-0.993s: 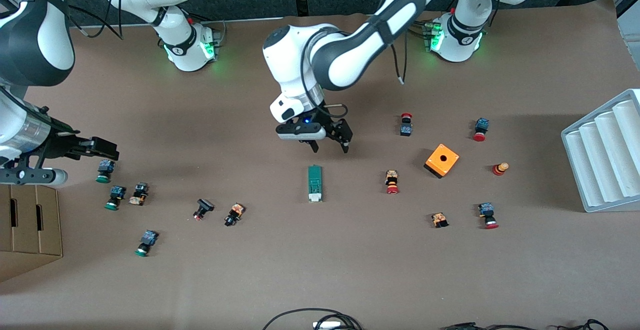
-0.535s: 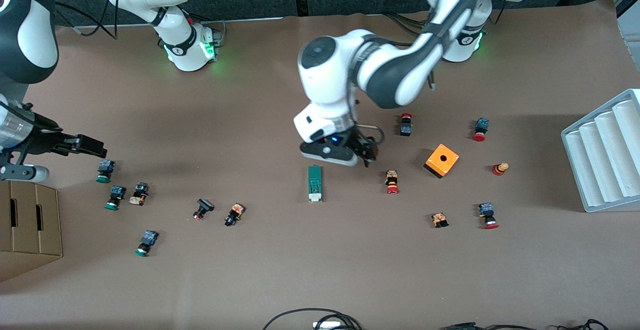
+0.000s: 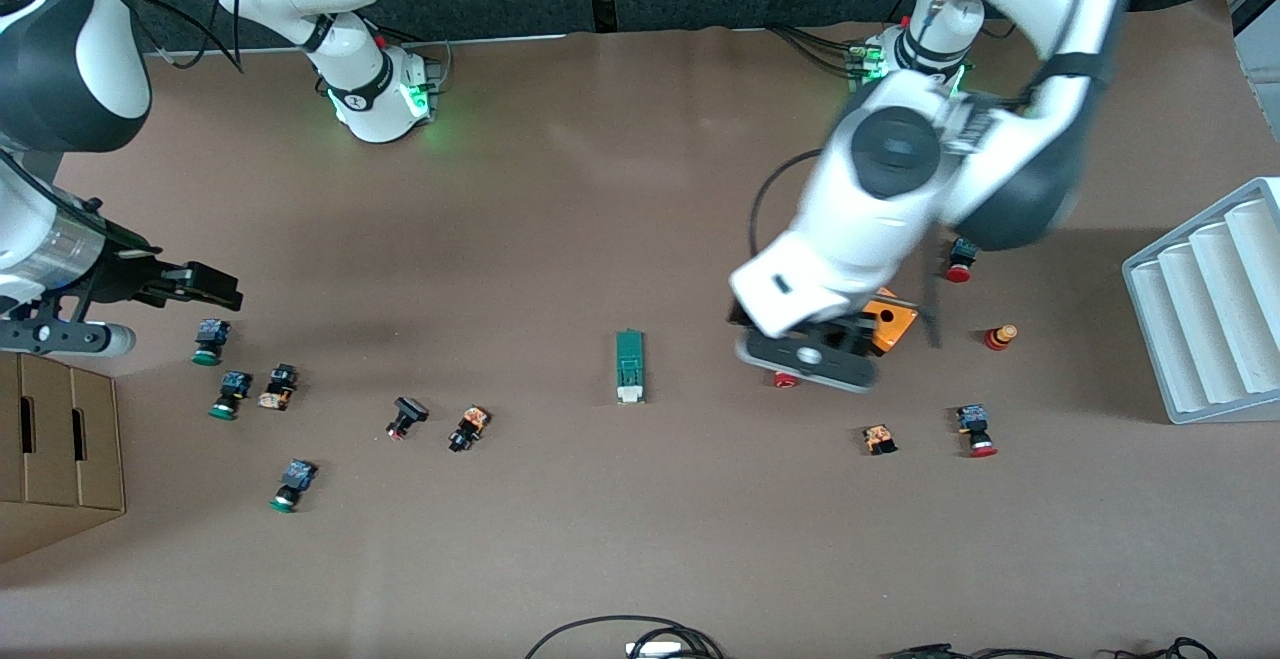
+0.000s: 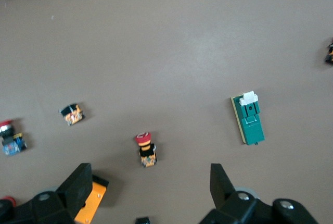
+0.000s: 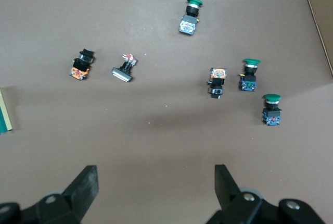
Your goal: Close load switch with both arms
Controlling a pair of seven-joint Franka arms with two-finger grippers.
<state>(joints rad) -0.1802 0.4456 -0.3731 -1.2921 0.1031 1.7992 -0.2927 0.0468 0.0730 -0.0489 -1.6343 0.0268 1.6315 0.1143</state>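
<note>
The load switch [image 3: 629, 367] lies flat on the brown tabletop [image 3: 600, 539] near its middle, with the white sliding piece at the end nearer to the front camera. Nothing touches it.

The left gripper [image 4: 151, 193] hangs over the red-capped push-button [image 4: 146, 150] and the orange box [image 3: 895, 324], toward the left arm's end of the tabletop and well apart from the switch. Its jaws are spread wide and hold nothing. The right gripper [image 5: 156, 187] hovers at the right arm's end, over bare tabletop near the green-capped push-buttons [image 5: 271, 109]. Its jaws are also wide open and empty.

I judge that the task is at the approach step, because no arm is placed at the switch yet. The next move calls for bringing both grippers to the switch: probably one must hold the green body steady while the other one pushes the white piece.

In the front view the left arm's wrist covers its own fingers, part of the orange box and most of the red-capped button under it. In the right wrist view only an edge of the switch is seen, cut off by the border. If the lever is fully open or partly closed, I cannot tell.
</note>
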